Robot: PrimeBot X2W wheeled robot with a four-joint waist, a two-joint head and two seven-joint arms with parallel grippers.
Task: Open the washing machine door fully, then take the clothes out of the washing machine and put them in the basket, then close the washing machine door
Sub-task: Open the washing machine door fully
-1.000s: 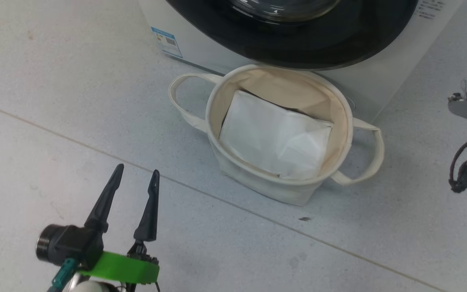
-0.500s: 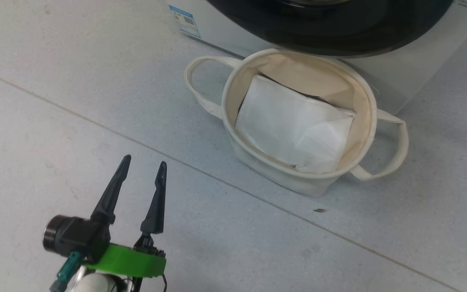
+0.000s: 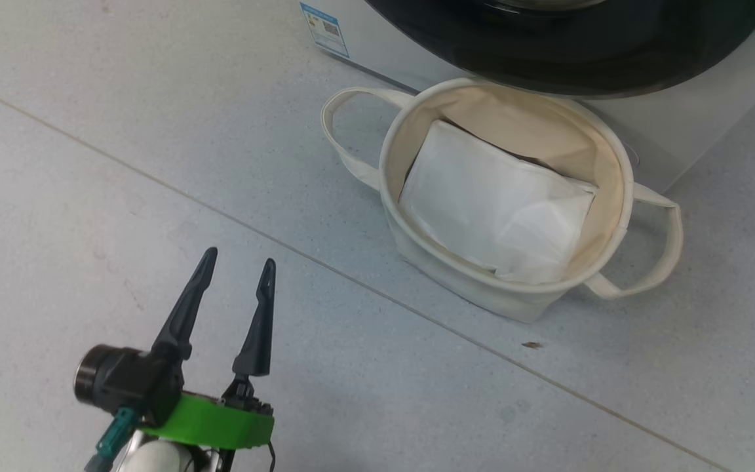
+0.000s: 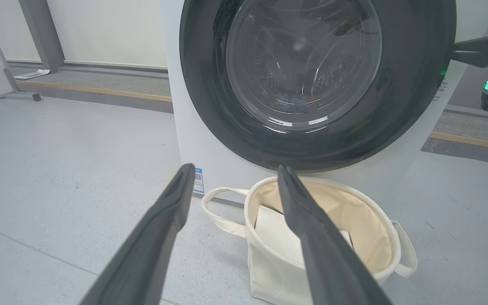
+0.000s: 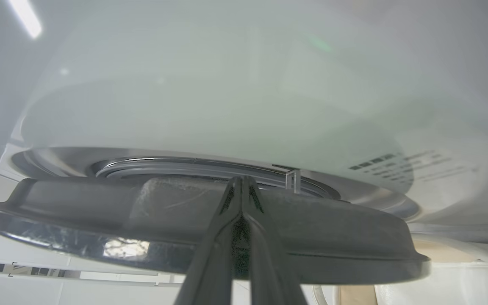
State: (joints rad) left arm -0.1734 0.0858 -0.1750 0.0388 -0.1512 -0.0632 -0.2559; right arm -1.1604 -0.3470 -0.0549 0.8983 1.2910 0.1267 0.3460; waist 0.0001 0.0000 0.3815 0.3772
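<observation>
**Right claw at door edge, door barely cracked**

Nearest: left claw (image 3: pixel 240 257), low at near left over bare floor (image 3: pixel 89 131). Fingers spread, holding nothing. It points far and right, toward the basket.

Middle: basket (image 3: pixel 515 115) on the floor, tucked against the foot of the washing machine (image 3: pixel 679 124). A plain white sheet (image 3: pixel 489 203) lies inside. No blue garment in it.

Far: door (image 4: pixel 210 106) lies flat to the machine front, at most a crack open. Low behind the glass sits a bluish scrap (image 4: pixel 298 100), probably the clothes, too dim to be sure.

Farthest right: right claw (image 5: pixel 242 182), fingers pressed together with nothing between them. Its tips rest at the back edge of the door's right rim. The rim runs crosswise to the fingers, a thin gap showing behind it.

Judgement: opening step, hardly begun. The right arm is the nearer one by far. The door lies left of that claw, so the pull should come toward the robot, swinging the right edge outward. The basket stands close under the door.
</observation>
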